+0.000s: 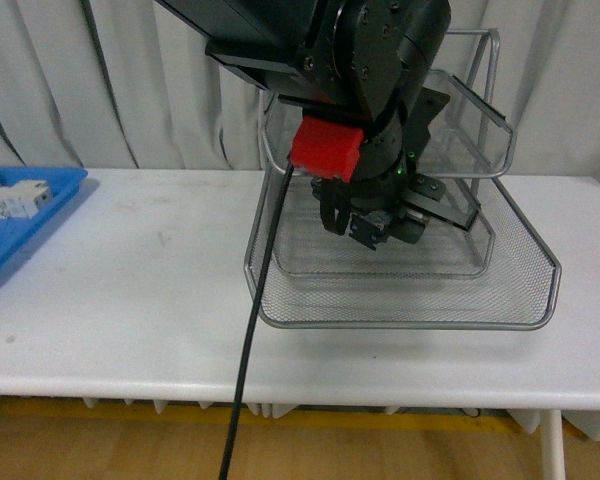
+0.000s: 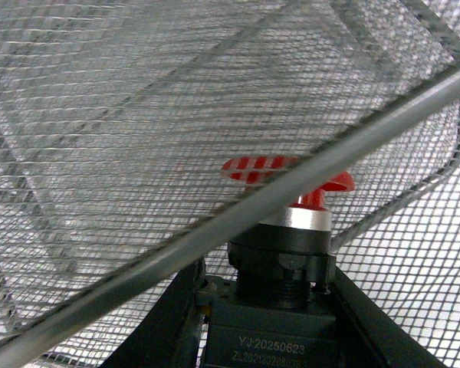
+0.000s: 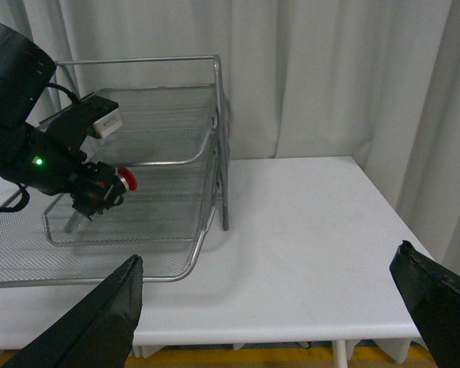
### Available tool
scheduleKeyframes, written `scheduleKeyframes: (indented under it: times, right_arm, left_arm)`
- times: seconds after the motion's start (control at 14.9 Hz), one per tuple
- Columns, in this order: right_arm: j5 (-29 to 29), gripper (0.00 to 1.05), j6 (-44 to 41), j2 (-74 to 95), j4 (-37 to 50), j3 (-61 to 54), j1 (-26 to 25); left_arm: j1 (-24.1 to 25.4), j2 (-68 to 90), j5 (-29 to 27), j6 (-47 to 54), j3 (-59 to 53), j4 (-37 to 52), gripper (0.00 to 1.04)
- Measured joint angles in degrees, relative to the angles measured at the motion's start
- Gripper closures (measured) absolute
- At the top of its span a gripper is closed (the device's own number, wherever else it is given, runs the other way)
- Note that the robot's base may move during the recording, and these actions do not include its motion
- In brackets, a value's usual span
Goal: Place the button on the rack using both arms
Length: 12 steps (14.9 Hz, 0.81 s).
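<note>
Left gripper (image 1: 365, 228), as I read it, was opening around the button (image 2: 280, 257) inside the rack (image 1: 528, 290) between the top and middle trays, its red cap close against the mesh. My right gripper (image 3: 268, 259) hung with its fingers spread wide over the white surface (image 3: 307, 222), apart from the rack.

button (image 2: 284, 253) red cap (black body) | rack (image 1: 540, 300) silver mesh | tray (image 1: 20, 245) blue

A white table (image 1: 130, 300) stood in soft, even light. Pale pleated curtains (image 1: 40, 80) hung behind the table, and a yellowish wooden floor (image 1: 100, 455) lay beneath it.
</note>
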Motion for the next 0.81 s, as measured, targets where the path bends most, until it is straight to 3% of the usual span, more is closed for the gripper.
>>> scheduleKeyframes:
  times: [0.4, 0.67, 0.81]
  right_arm:
    - [0.0, 0.06, 0.0, 0.0, 0.0, 0.0, 0.0]
    - [0.0, 0.06, 0.0, 0.0, 0.0, 0.0, 0.0]
    - [0.0, 0.06, 0.0, 0.0, 0.0, 0.0, 0.0]
  left_arm:
    - [0.2, -4.9, 4.1, -2.5, -7.5, 1.7, 0.05]
    - [0.0, -14.0, 5.5, -2.7, -15.7, 5.6, 0.07]
    - [-0.4, -23.5, 9.1, -2.2, -27.2, 10.0, 0.07]
